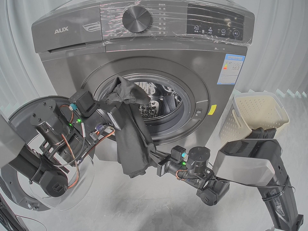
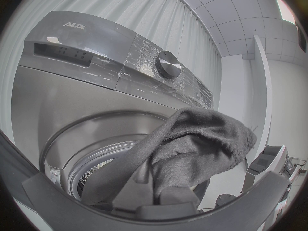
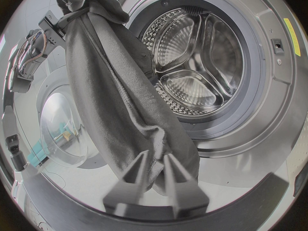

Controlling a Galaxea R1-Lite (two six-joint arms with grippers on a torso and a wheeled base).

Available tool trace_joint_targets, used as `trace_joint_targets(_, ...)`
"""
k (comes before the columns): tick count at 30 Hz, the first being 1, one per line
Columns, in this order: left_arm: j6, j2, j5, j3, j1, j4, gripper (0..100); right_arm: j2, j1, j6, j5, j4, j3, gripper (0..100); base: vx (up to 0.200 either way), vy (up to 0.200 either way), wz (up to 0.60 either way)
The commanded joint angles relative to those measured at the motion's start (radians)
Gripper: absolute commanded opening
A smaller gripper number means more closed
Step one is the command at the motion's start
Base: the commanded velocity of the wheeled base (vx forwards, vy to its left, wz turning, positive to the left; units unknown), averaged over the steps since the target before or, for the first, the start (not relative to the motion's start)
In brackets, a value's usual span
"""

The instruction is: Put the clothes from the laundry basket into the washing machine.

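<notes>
Left end effector (image 1: 118, 97) is clenched on the upper end of a dark garment (image 1: 131, 138), holding it high at the left side of the washing machine (image 1: 179, 58) opening. The cloth's top bunches and flops over the fingers toward the drum (image 1: 160, 105). The right end effector (image 3: 155, 159) sits lower, near the bottom rim of the opening, its fingers pinched on a fold near the garment's lower end.

Held at two points like this, the garment hangs as a long slack band sloping between the two end effectors, across the left part of the opening. This probably keeps the loose length off the floor and under control so it can be fed through the opening rather than catch on the rim. Most of the cloth is outside the drum, whose visible part looks bare. The door (image 1: 48, 164) stands swung open to the left, out of the way. The laundry basket (image 1: 256, 109) stands on the floor just right of the machine.
</notes>
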Motion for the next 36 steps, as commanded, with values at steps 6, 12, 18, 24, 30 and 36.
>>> trace_joint_targets(6, -0.009, 0.001, 0.000, 0.000, 0.006, -0.001, 0, -0.038, 0.002, 0.004, -0.007, -0.003, 0.052, 0, 0.000, 0.000, 0.00)
trace_joint_targets(12, -0.009, 0.000, 0.000, 0.000, 0.006, -0.001, 0, -0.089, 0.002, 0.004, -0.017, -0.003, 0.135, 0, 0.000, 0.000, 0.00)
trace_joint_targets(18, -0.011, -0.019, 0.000, 0.000, 0.003, -0.001, 0, -0.077, -0.007, 0.002, -0.043, -0.001, 0.117, 0, 0.000, 0.000, 0.00)
trace_joint_targets(24, -0.011, -0.022, 0.000, 0.000, 0.000, -0.001, 0, -0.037, -0.031, -0.001, -0.044, 0.016, 0.025, 100, 0.000, 0.000, 0.00)
trace_joint_targets(30, -0.011, -0.023, 0.000, 0.000, 0.000, -0.001, 0, -0.031, -0.036, -0.002, -0.035, 0.033, -0.001, 100, 0.000, 0.000, 0.00)
trace_joint_targets(36, -0.011, -0.022, -0.001, 0.001, 0.000, -0.001, 0, 0.002, -0.028, -0.004, -0.030, 0.033, -0.046, 100, 0.000, 0.000, 0.00)
